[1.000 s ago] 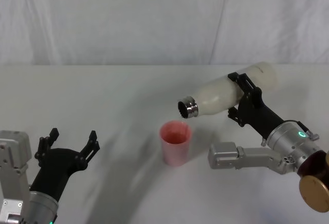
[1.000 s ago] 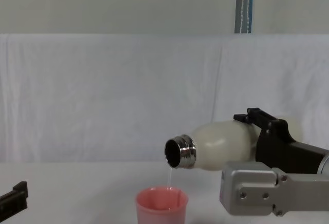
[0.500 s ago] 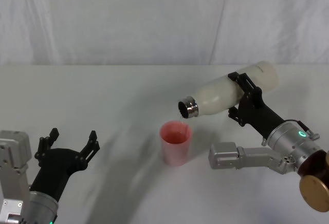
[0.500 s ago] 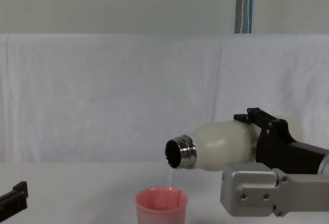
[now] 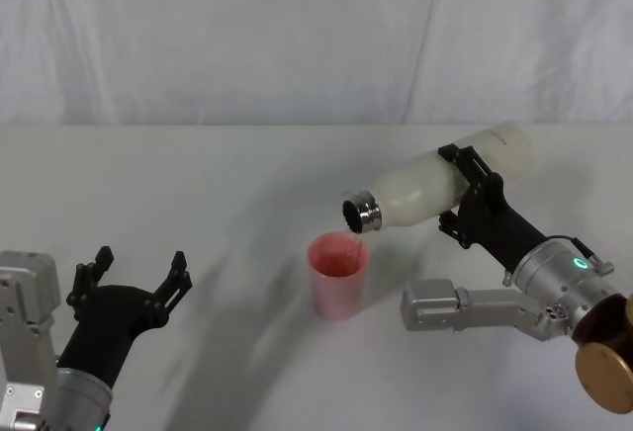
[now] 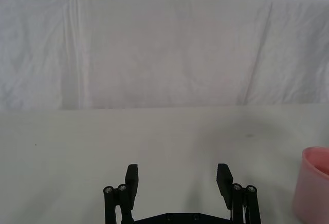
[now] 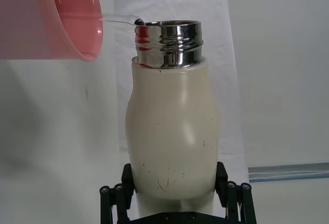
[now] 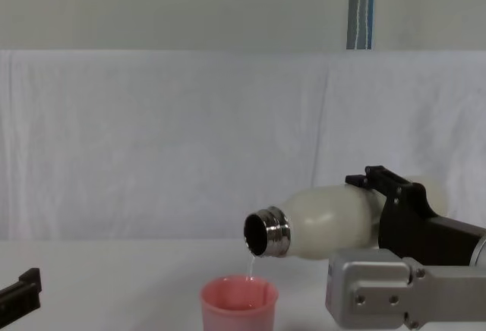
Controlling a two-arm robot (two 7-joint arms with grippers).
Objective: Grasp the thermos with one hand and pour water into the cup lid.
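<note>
Thermos (image 5: 435, 185): cream-white bottle, held in the air above the table (image 5: 198, 184), tipped nearly level with its steel neck (image 8: 267, 232) angled slightly down and toward the table's left side. Neck open; a thin thread of water (image 8: 250, 264) falls from its lip into the cup below.

Right gripper (image 5: 473, 194): black, clamped around the thermos at the lower part of its body, one finger on each flank in the right wrist view; arm reaching in from the table's right near corner.

Cup lid (image 5: 338, 274): small pink cup, upright on the table near its middle, directly under the thermos mouth, not touching it. Rim open upward; also seen at the frame edge in the left wrist view (image 6: 312, 185).

Left gripper (image 5: 134, 283): black, resting low at the table's left near corner, well apart from the cup lid; fingers (image 6: 131, 179) spread wide with nothing between them.

Backdrop (image 5: 297, 36): white cloth hung along the table's far edge.
</note>
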